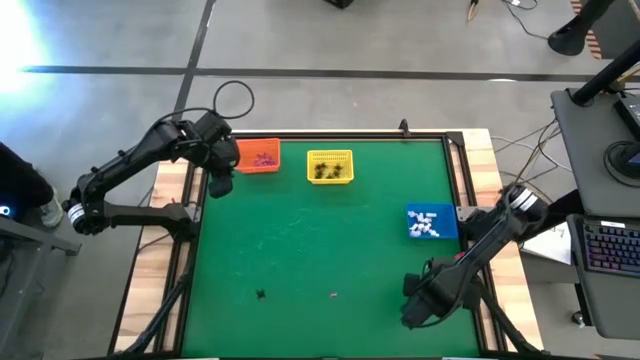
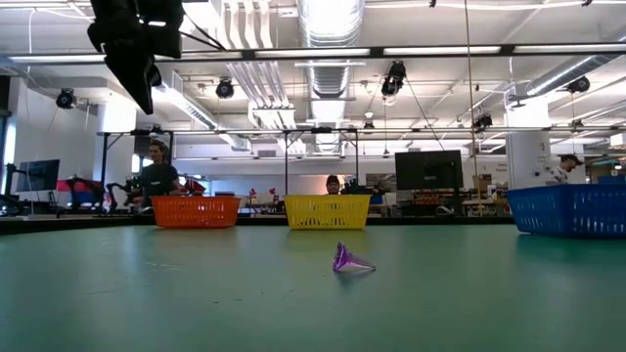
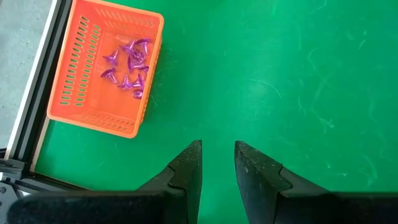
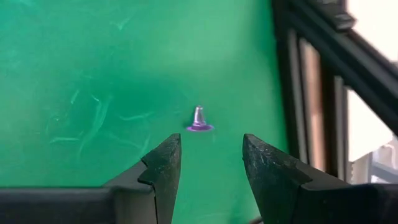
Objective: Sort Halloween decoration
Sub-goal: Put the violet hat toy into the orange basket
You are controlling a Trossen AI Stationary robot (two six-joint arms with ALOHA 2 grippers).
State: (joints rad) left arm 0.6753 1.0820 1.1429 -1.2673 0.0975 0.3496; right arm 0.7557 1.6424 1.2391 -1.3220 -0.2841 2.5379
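The sorting looks nearly done, judging by how things lie. The orange basket (image 1: 258, 157) holds a cluster of purple trinkets (image 3: 127, 67), the yellow basket (image 1: 330, 166) holds dark ones (image 1: 328, 172), and the blue basket (image 1: 432, 222) holds white ones (image 1: 424, 224): one colour per basket, which is why they sit grouped as they do.

Three pieces remain loose on the green worktop (image 1: 320, 250) near its front edge: a small black trinket (image 1: 261, 294) and, well apart from it, two purple hats (image 1: 334, 294).

The right pincer (image 4: 210, 163) hangs near the hat by the right rail with its fingers spread and nothing between them; its wrist view lines the gap up with the hat, most likely to take it for the orange basket. The left pincer (image 3: 217, 168) hovers just beside the orange basket, also released and empty, probably waiting there.

In the low view the other purple hat (image 2: 350, 260) lies tipped on its side, brim edge touching the worktop, its long axis nearly level with the worktop and the tip pointing to that picture's right. In the right wrist view the tip of the hat by the rail points away from the fingers.
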